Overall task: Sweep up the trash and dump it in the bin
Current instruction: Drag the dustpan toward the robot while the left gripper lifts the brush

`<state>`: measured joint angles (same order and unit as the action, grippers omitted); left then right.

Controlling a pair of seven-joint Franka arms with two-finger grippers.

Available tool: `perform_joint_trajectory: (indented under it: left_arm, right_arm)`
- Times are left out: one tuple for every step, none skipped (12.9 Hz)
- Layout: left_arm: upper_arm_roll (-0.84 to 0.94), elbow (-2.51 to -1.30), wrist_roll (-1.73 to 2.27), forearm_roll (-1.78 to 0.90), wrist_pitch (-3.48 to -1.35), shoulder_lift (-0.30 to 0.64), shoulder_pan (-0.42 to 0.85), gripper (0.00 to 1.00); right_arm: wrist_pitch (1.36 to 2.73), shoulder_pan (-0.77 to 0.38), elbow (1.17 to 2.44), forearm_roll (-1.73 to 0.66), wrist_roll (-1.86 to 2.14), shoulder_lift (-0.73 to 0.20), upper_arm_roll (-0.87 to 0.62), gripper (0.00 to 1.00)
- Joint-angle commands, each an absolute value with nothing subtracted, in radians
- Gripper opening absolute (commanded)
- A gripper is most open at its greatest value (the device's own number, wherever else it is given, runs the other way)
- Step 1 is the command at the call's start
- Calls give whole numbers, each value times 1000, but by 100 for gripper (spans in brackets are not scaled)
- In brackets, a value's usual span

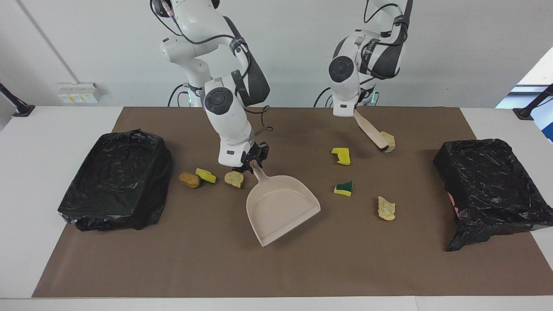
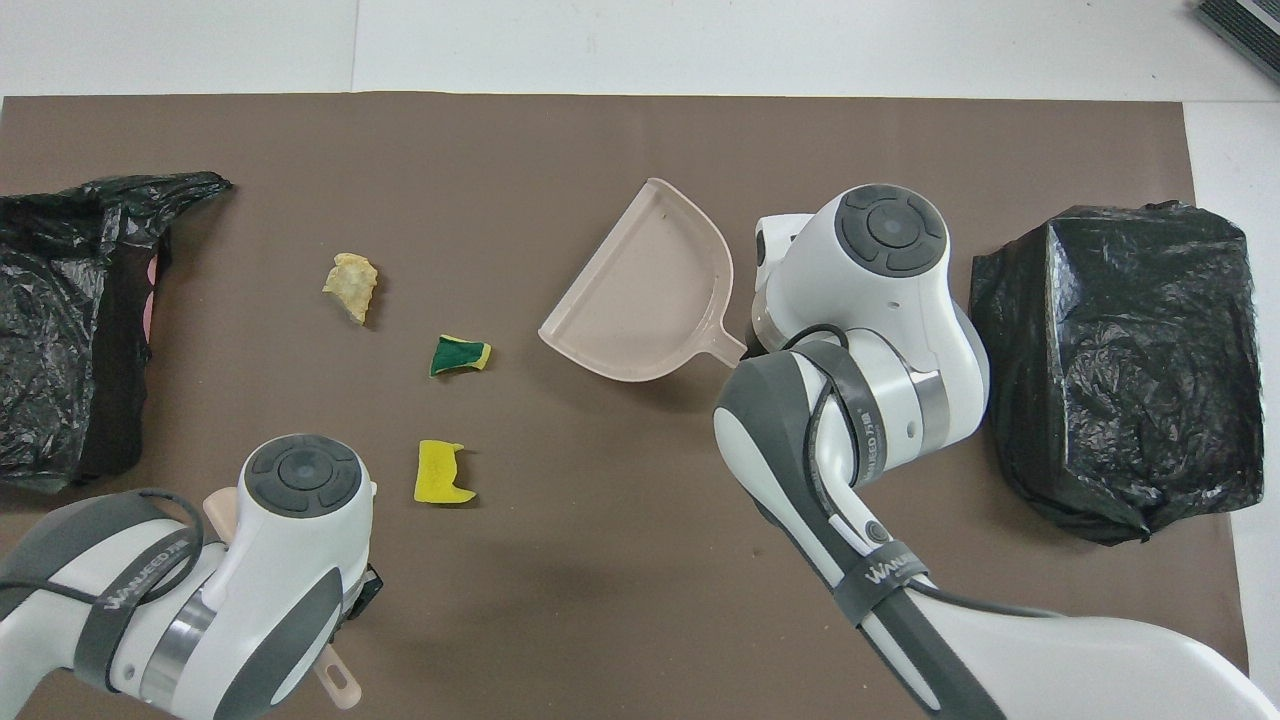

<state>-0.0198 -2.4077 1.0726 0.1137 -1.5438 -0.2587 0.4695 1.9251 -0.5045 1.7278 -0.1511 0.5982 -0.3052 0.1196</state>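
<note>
1. Our right claw (image 1: 252, 162) grips the dustpan (image 1: 283, 207) handle; our left claw (image 1: 351, 113) clamps the brush (image 1: 372, 134) beside one scrap (image 1: 389, 140).
2. Nothing is collected yet — the trash (image 1: 341, 156) lies scattered on the table (image 1: 216, 268), both bins (image 1: 114, 179) unfed.
3. The arms read "WANJEED".

White tabletop (image 1: 65, 268) covered over most of its width by a brown paper sheet (image 1: 302, 268), whose edges leave white margins at both ends and along the side farthest from the robots. Plain pale grey-white wall (image 1: 453, 52) rises at the robots' end of the tabletop. A white socket box (image 1: 78, 92) is fixed low on the wall toward the right arm's end. Black clamp mounts (image 1: 17, 106) stand at both ends of the tabletop. Bright daylight enters from an opening (image 1: 538, 75) toward the left arm's end.
</note>
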Motion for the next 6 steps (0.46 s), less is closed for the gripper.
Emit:
perform_joint_trajectory:
  left_arm:
    - [-6,-2482,1074,138,-1581,-322,427,0]
    - [-5,-2505,1069,144,-1592,-337,392,0]
    - [-6,-2531,1062,144,-1612,-353,387,0]
    - [-6,-2560,1062,144,-1637,-365,376,0]
    - [-5,-2597,1062,144,-1666,-386,365,0]
    - [-5,-2615,1062,144,-1681,-391,367,0]
  right_arm:
    - [1867,-509,1848,-124,755,-212,110,0]
    - [1873,-528,1894,-124,759,-184,109,0]
    - [1868,-557,1910,-126,750,-170,110,0]
    - [1868,-567,1917,-126,749,-164,109,0]
    - [1870,-571,1921,-126,750,-164,109,0]
    - [1865,-580,1925,-124,761,-164,109,0]
